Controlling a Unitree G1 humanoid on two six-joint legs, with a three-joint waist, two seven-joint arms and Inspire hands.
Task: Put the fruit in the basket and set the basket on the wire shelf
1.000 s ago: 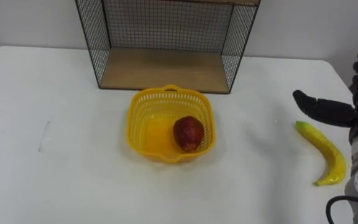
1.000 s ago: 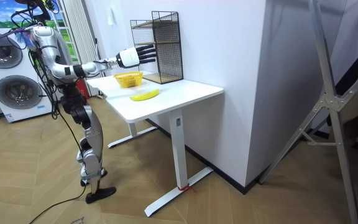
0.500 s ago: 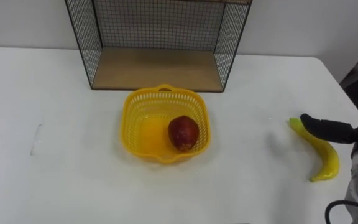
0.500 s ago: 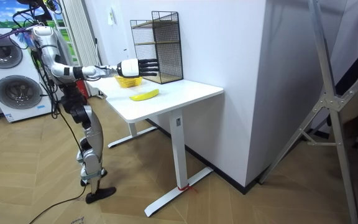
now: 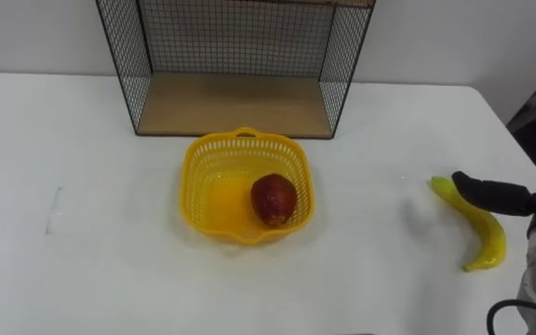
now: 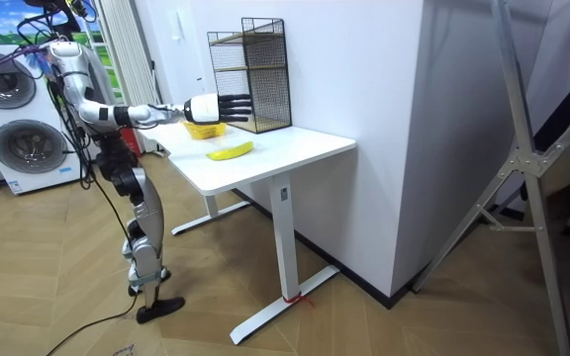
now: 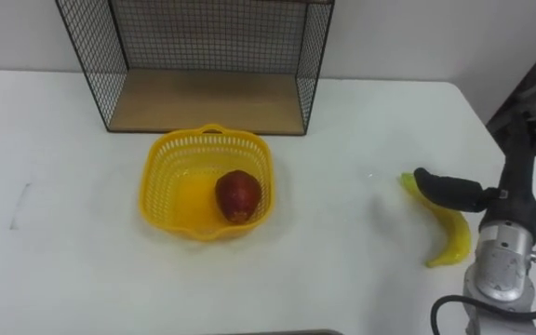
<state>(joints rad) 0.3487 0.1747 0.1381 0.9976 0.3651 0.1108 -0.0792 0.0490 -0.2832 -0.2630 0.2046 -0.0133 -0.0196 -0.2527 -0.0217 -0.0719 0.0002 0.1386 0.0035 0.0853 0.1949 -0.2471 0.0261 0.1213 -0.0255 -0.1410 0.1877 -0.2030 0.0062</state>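
Hovering by curved banana (image 5: 488,238), robot hand (image 5: 493,194) seemingly splayed.

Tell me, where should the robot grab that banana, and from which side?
Probably around its middle, from above: the banana lies flat on the table with room either side of its curve to close on. The open right hand is at its far end.

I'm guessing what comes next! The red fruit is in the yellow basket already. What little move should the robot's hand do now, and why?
Probably lower the right hand and close it round the banana. That hand is open with its thumb over the banana's upper end, and the banana lies on the table, outside the basket that holds the red fruit.
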